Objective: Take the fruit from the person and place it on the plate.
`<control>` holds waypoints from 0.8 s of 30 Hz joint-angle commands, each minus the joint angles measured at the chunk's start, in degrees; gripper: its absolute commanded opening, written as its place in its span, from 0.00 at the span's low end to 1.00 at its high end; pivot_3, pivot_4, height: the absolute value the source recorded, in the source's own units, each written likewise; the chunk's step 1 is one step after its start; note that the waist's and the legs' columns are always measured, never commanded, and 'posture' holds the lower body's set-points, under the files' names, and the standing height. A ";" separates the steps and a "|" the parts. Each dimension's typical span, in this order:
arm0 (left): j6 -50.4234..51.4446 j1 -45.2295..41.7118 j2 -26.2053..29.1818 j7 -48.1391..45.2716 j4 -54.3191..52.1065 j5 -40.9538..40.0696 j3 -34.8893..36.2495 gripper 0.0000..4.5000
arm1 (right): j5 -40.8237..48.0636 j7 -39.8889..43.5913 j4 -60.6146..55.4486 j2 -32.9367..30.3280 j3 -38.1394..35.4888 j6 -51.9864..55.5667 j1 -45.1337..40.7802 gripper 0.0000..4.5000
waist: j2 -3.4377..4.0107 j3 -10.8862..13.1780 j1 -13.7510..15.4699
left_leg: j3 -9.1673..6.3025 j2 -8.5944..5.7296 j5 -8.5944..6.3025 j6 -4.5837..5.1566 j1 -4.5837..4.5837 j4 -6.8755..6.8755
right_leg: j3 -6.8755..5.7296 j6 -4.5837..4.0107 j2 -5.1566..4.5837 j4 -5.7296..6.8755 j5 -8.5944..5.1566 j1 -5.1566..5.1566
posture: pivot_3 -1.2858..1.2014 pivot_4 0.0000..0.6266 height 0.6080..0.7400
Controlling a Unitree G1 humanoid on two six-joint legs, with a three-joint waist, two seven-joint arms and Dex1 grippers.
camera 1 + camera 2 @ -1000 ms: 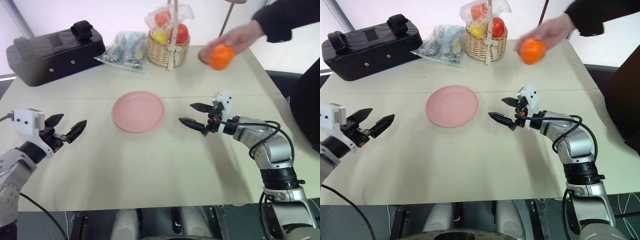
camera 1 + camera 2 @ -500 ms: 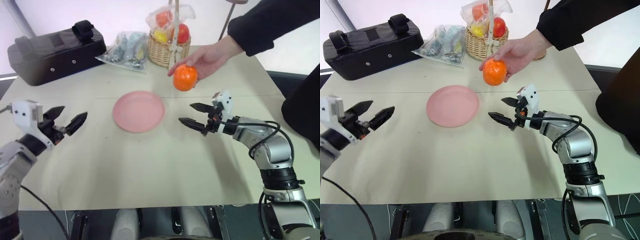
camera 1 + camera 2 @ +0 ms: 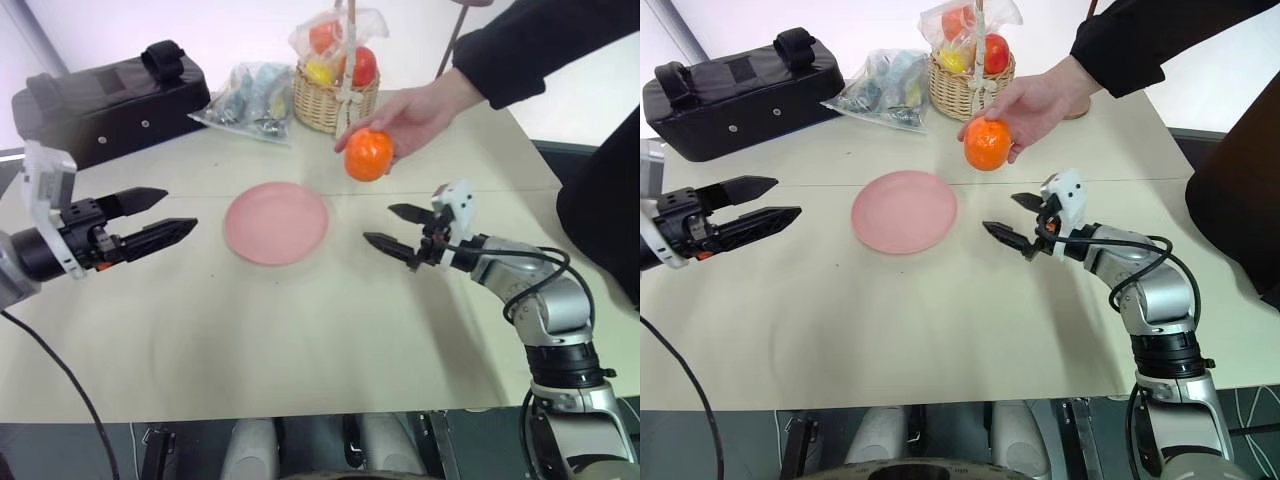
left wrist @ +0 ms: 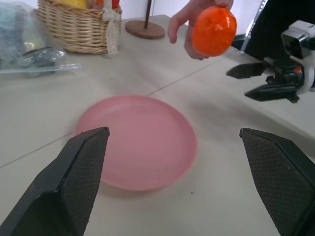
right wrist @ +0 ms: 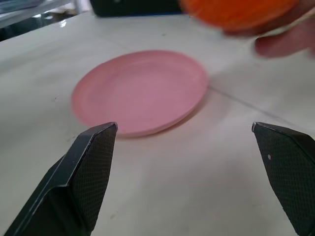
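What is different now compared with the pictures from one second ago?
The person's hand brought the orange fruit from the far right of the table down toward the middle, and holds it above the right claw. The left claw rose and turned toward the pink plate. Nothing was handed over: both claws are open and empty. The plate, basket and black bag stayed put.
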 commanded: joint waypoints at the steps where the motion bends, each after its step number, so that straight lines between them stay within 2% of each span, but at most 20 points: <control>1: -1.37 -2.06 -0.49 0.13 0.20 0.98 -1.46 0.99 | -2.38 -3.15 -0.80 -0.09 -1.87 -2.99 -2.49 1.00 | 0.00 0.00 -0.06 | 0.00 0.00 0.00 0.00 0.00 0.00 | 0.00 0.00 0.00 0.00 0.00 0.00 | 0.52 0.24 1.00; 7: -1.74 -4.75 -3.06 1.80 0.22 1.68 -3.99 0.99 | -4.65 -5.48 0.74 2.39 -0.88 -5.85 -5.47 1.00 | 0.00 0.00 -0.34 | -0.01 0.01 0.00 0.00 0.00 -0.02 | 0.01 0.15 0.04 0.01 0.08 -0.01 | 0.52 0.24 1.00; 24: -2.34 0.11 -5.87 5.51 -4.08 1.81 -3.34 0.99 | -2.00 -3.64 -0.14 5.40 0.75 -2.00 -11.16 1.00 | 0.00 0.00 -0.22 | -0.02 0.01 0.00 0.00 -0.01 -0.01 | 0.00 0.16 0.02 0.02 0.09 -0.01 | 0.52 0.24 1.00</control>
